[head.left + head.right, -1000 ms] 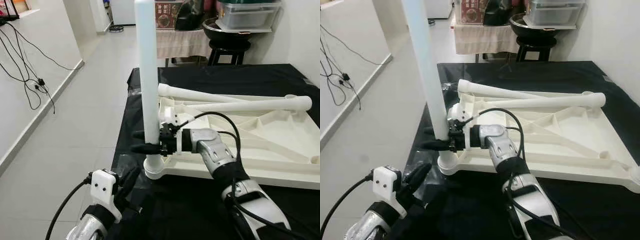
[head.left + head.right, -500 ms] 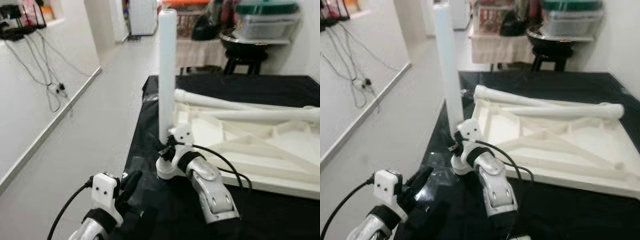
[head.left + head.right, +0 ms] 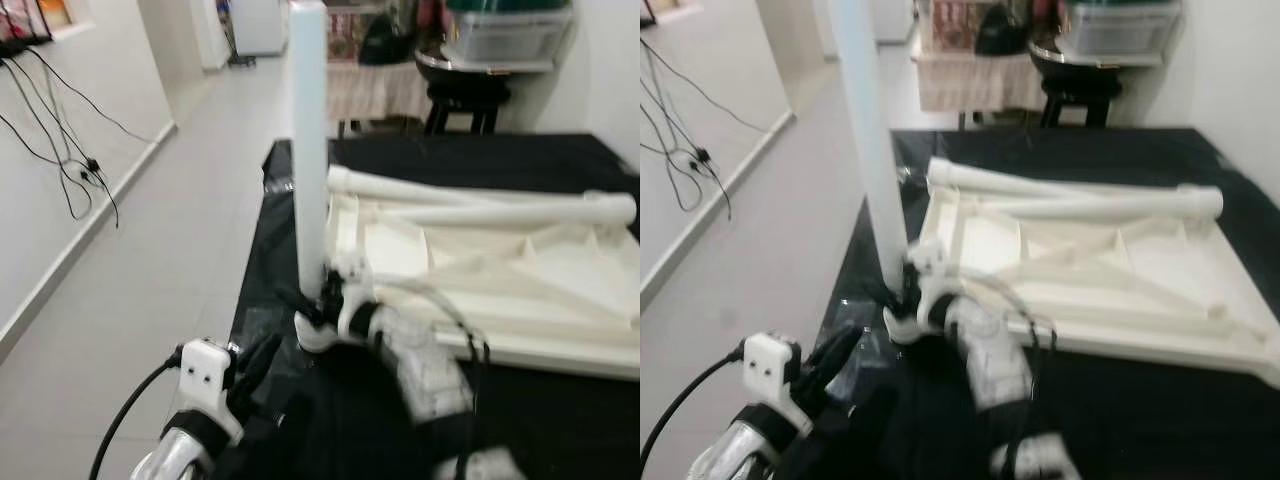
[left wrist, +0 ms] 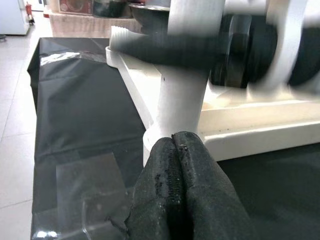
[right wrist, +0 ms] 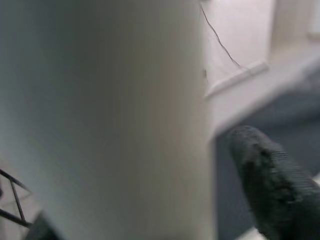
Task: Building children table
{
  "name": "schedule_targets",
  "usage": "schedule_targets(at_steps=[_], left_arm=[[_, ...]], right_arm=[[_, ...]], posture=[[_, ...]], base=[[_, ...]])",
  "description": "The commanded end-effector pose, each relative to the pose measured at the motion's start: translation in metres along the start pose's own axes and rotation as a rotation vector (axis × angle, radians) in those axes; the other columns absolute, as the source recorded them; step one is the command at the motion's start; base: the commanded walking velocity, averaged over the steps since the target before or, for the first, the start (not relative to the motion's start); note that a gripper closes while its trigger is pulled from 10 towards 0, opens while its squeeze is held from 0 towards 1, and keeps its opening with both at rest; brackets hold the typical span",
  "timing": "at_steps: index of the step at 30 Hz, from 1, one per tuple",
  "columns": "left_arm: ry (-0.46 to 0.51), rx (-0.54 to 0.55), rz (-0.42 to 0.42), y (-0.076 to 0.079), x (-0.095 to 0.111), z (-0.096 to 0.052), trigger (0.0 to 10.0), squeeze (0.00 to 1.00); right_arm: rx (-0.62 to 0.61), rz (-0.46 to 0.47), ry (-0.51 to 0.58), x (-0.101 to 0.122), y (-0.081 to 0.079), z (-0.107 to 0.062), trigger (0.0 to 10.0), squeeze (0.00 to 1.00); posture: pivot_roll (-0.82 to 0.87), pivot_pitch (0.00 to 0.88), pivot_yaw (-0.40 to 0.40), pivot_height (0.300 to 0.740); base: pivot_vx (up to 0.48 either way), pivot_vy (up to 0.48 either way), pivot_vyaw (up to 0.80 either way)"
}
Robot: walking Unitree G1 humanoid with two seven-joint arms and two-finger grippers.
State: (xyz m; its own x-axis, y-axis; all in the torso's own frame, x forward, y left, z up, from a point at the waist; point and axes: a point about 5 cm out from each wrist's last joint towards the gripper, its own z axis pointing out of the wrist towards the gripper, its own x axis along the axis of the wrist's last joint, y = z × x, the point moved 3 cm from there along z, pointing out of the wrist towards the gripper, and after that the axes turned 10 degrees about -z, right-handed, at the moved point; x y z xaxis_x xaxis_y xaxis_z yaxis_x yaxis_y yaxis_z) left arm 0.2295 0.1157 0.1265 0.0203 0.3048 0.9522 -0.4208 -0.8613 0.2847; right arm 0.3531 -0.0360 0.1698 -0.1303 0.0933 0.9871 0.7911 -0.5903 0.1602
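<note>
Table leg (image 3: pixel 308 150) stands upright with the right gripper (image 3: pixel 312 310) spread around its base; left gripper (image 4: pixel 178 150) closed, empty.

Head cameras look down over the upright leg (image 3: pixel 308 150); both wrist cameras face it closely.

smooth matt white plastic table leg (image 3: pixel 308 150) and tabletop (image 3: pixel 560 290), glossy black sheet (image 3: pixel 520 160), rough black claw fingers (image 4: pixel 185 195)

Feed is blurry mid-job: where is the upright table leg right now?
In the left eye view, the upright table leg stands in the upturned tabletop's near-left corner, with the right end effector at its base.
</note>
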Motion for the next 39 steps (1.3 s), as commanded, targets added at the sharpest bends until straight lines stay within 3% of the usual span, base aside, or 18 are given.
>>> schedule_targets(at_steps=[1,2,3,4,9,14,15,16,17,30,31,32,33,34,36,37,38,39], left_arm=[[-0.024,0.015,0.004,-0.004,-0.005,-0.003,10.0,0.0],[-0.024,0.015,0.004,-0.004,-0.005,-0.003,10.0,0.0],[-0.024,0.014,0.004,-0.004,-0.005,-0.002,10.0,0.0],[-0.024,0.014,0.004,-0.004,-0.005,-0.002,10.0,0.0],[-0.024,0.015,0.005,-0.004,-0.006,-0.001,10.0,0.0],[-0.023,0.014,0.005,-0.003,-0.006,-0.001,10.0,0.0],[-0.023,0.014,0.005,-0.003,-0.006,-0.001,10.0,0.0],[-0.023,0.014,0.005,-0.003,-0.006,-0.001,10.0,0.0],[-0.023,0.014,0.004,-0.003,-0.006,-0.001,10.0,0.0],[-0.021,0.012,0.002,-0.001,-0.005,-0.002,10.0,0.0],[-0.021,0.012,0.002,-0.001,-0.004,-0.003,10.0,0.0],[-0.021,0.012,0.002,-0.001,-0.004,-0.003,10.0,0.0],[-0.021,0.012,0.002,-0.001,-0.004,-0.004,10.0,0.0],[-0.021,0.014,0.003,-0.002,-0.003,-0.005,10.0,0.0],[-0.021,0.014,0.003,-0.002,-0.003,-0.005,10.0,0.0],[-0.02,0.014,0.004,-0.002,-0.002,-0.006,10.0,0.0],[-0.02,0.014,0.004,-0.002,-0.002,-0.006,10.0,0.0],[-0.021,0.015,0.006,-0.003,-0.002,-0.006,10.0,0.0]], right_arm=[[0.126,0.004,0.05,0.007,-0.003,0.002,10.0,0.86],[0.126,0.004,0.05,0.007,-0.003,0.002,10.0,0.86],[0.317,-0.046,0.037,0.006,-0.011,0.0,10.0,0.0],[0.317,-0.046,0.037,0.006,-0.011,0.0,10.0,0.0],[0.558,-0.088,-0.035,-0.004,-0.019,-0.006,10.0,0.0],[0.588,-0.073,-0.044,-0.004,-0.012,-0.001,10.0,0.0],[0.595,-0.062,-0.039,-0.003,-0.009,0.0,2.3,0.0],[0.595,-0.062,-0.039,-0.003,-0.009,0.0,2.3,0.0],[0.597,-0.054,-0.036,-0.003,-0.007,0.0,0.0,0.0],[0.499,-0.074,-0.03,-0.011,0.003,-0.014,0.0,0.0],[0.355,-0.089,-0.041,-0.014,0.008,-0.013,0.0,0.0],[0.355,-0.089,-0.041,-0.014,0.008,-0.013,0.0,0.0],[0.245,-0.098,-0.048,-0.016,0.011,-0.013,0.0,0.0],[-0.095,-0.047,-0.104,-0.03,0.015,-0.017,0.0,0.0],[-0.095,-0.047,-0.104,-0.03,0.015,-0.017,0.0,0.0],[-0.352,-0.008,-0.162,-0.04,0.02,-0.03,0.0,0.0],[-0.352,-0.008,-0.162,-0.04,0.02,-0.03,0.0,0.0],[-0.378,-0.001,-0.195,-0.05,0.005,-0.035,0.0,0.0]], posture=[[0.01,0.045,0.02,0.74],[0.01,0.045,0.02,0.74],[0.01,0.045,0.02,0.74],[0.01,0.045,0.02,0.74],[0.02,0.036,0.019,0.74],[0.02,0.035,0.02,0.74],[0.02,0.036,0.019,0.74],[0.02,0.036,0.019,0.74],[0.02,0.037,0.019,0.74],[0.02,0.052,0.021,0.74],[0.01,0.064,0.014,0.74],[0.01,0.064,0.014,0.74],[0.01,0.064,0.014,0.74],[0.0,0.077,0.01,0.74],[0.0,0.077,0.01,0.74],[0.0,0.077,0.01,0.74],[0.0,0.077,0.01,0.74],[-0.01,0.072,0.025,0.74]], base=[[0.0,0.0,0.0],[0.0,0.0,0.0],[0.0,0.0,0.0],[0.0,0.0,0.0],[0.0,0.0,0.0],[0.0,0.0,0.0],[0.0,0.0,0.0],[0.0,0.0,0.0],[0.0,0.0,0.0],[0.0,0.0,0.0],[0.0,0.0,0.0],[0.0,0.0,0.0],[0.0,0.0,0.0],[0.0,0.0,0.0],[0.0,0.0,0.0],[0.0,0.0,0.0],[0.0,0.0,0.0],[0.0,0.0,0.0]])
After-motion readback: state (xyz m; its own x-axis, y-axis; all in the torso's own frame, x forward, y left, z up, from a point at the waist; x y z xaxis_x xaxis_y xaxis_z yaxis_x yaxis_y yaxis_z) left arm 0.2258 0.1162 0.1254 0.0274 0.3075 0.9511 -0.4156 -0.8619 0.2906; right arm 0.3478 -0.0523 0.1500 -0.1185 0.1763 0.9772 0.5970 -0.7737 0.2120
